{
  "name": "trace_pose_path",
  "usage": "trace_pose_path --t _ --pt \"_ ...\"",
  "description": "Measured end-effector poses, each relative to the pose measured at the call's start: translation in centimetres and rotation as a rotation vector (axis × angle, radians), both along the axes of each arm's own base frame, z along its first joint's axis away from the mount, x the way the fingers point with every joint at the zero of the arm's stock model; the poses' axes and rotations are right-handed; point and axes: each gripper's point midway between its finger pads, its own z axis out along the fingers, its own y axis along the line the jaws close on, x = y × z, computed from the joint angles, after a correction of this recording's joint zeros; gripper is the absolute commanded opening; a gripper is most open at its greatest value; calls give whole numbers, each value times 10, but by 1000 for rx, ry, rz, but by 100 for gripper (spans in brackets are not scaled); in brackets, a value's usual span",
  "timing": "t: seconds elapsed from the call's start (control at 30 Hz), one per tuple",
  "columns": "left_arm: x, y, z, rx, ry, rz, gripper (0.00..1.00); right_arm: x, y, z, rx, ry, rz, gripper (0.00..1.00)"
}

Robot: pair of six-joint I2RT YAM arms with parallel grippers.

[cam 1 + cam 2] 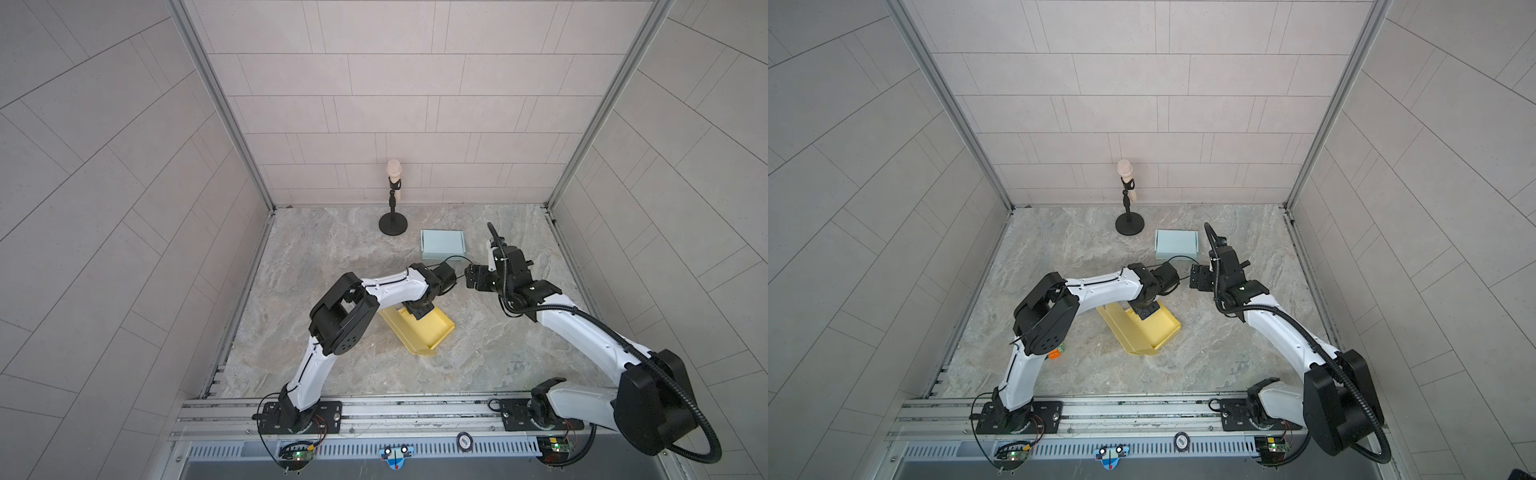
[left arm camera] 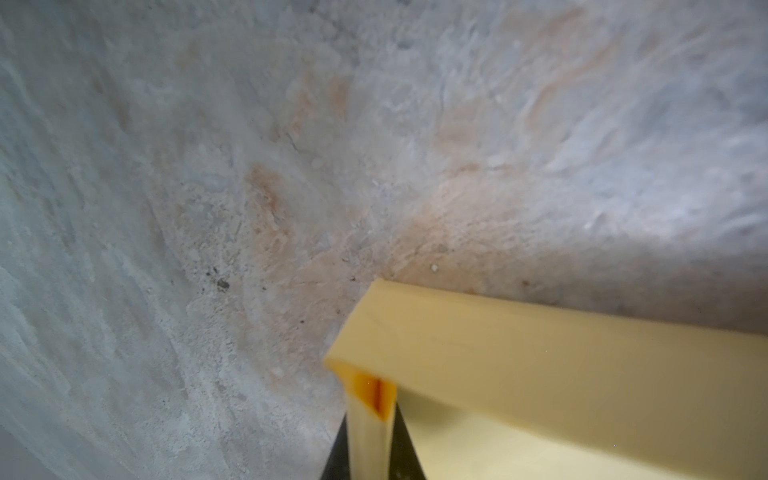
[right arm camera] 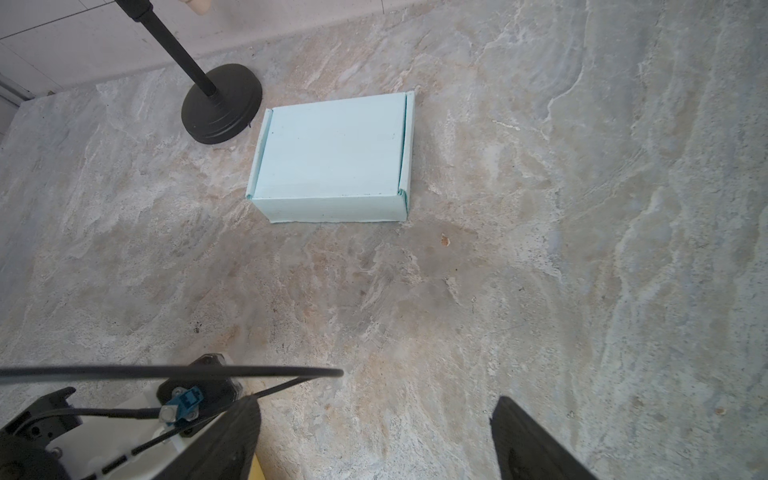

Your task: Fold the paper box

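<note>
Plainly, the left wrist view is showing what both top views are hiding: the left hand (image 2: pixel 370 457) is pinching a folded flap at a corner of the yellow paper box (image 2: pixel 540 374), with its dark fingers (image 2: pixel 405 449) pressing close on either side of the card. In both top views that arm's wrist is covering the grip. Only the half-folded box is showing there, lying open near the middle of the bench (image 1: pixel 332 257). The right hand (image 3: pixel 374 440) is hovering above bare marble with its jaws standing wide. Its wrist view alone is giving a close look at a folded pale blue box (image 3: pixel 332 153), which is sitting just beside the black base of a microphone stand (image 3: pixel 222 104) near the back wall
</note>
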Motion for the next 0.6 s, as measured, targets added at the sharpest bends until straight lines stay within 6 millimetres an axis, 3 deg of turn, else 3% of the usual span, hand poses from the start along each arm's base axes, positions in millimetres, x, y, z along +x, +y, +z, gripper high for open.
trace_pose_path --t 0.2,0.6 --pt "0 0 0 -15 -7 20 19 1 0 1 -8 -1 5 89" --pt "7 0 3 -74 -10 46 29 5 1 7 -6 -15 4 89"
